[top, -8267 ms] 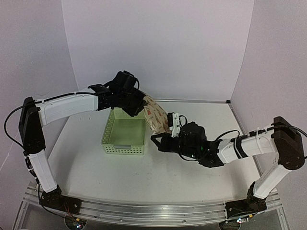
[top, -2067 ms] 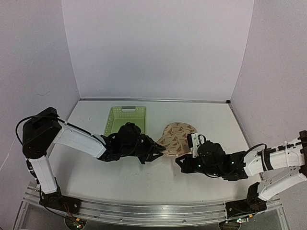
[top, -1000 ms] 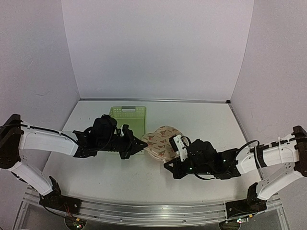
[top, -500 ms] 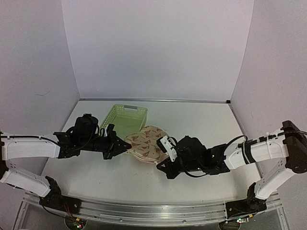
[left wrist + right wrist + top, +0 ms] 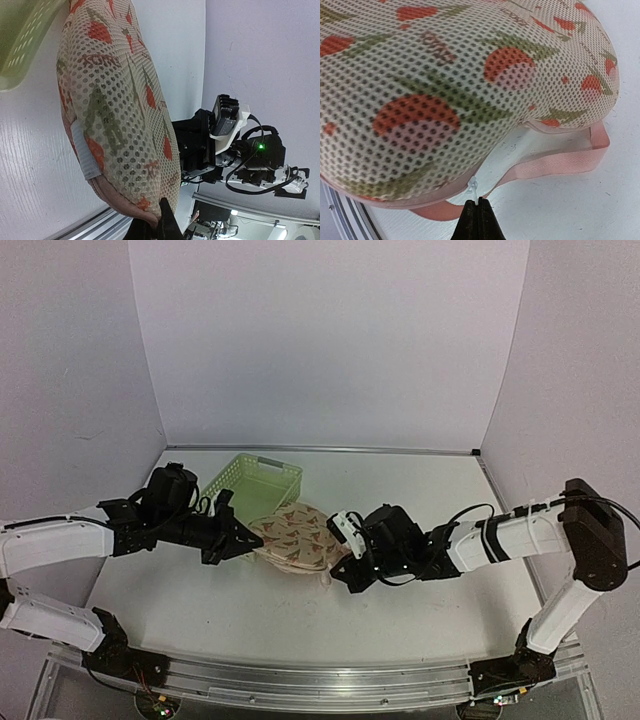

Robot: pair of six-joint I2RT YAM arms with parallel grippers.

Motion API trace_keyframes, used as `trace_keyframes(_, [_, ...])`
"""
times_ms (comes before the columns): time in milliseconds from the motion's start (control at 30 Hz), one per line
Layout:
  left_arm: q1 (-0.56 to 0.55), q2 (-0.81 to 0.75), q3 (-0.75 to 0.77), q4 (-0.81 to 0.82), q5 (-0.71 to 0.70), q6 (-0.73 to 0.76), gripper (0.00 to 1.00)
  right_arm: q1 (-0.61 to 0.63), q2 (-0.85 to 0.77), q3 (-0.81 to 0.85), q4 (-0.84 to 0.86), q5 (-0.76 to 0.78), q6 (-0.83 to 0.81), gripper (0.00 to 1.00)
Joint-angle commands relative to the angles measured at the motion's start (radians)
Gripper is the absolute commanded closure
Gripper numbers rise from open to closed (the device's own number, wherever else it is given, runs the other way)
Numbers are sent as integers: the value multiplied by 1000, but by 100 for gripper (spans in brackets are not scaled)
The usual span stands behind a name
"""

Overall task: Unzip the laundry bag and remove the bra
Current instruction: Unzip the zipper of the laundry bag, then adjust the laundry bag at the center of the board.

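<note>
Over the last two seconds the laundry bag (image 5: 292, 538) had travelled leftward across the table (image 5: 420, 490) with both arms, ending against the near right corner of the green basket (image 5: 250, 480). It lay there still zipped, stretched between the two grippers. No bra was visible in any view; it was presumably still inside.

The left gripper (image 5: 243, 540) was clenched on the pink edging at the bag's left end, as its wrist view showed. The right gripper (image 5: 477, 220) was pinched fully closed at the opposite rim, apparently on the small white zipper pull (image 5: 472, 186), beside the pink hanging loop (image 5: 560, 162). Whether the tab itself sat firmly between the tips could not be told for certain.

The step in hand looked like the start of unzipping. To do it well, the left grip should anchor the rim and keep the fabric taut while the right hand drew the pull along the curve of the seam, not straight outward. A pull away from the track would likely drag the whole soft pouch, or slip off the tiny tab.
</note>
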Motion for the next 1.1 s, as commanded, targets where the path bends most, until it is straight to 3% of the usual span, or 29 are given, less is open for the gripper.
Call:
trace_keyframes(0, [8, -27, 71, -39, 60, 72, 100, -49, 32, 51, -12, -12, -48, 100])
trace_keyframes(133, [12, -15, 87, -76, 38, 89, 100, -61, 40, 50, -15, -4, -61, 100])
trace_keyframes(467, [12, 70, 177, -154, -22, 125, 68, -62, -53, -39, -38, 84, -33, 100])
trace_keyframes(700, [6, 156, 277, -156, 5, 151, 55, -62, -160, -107, -81, 191, 11, 100])
trace_keyframes(1067, [-178, 359, 411, -132, -19, 132, 45, -62, -245, -178, -78, 195, 134, 100])
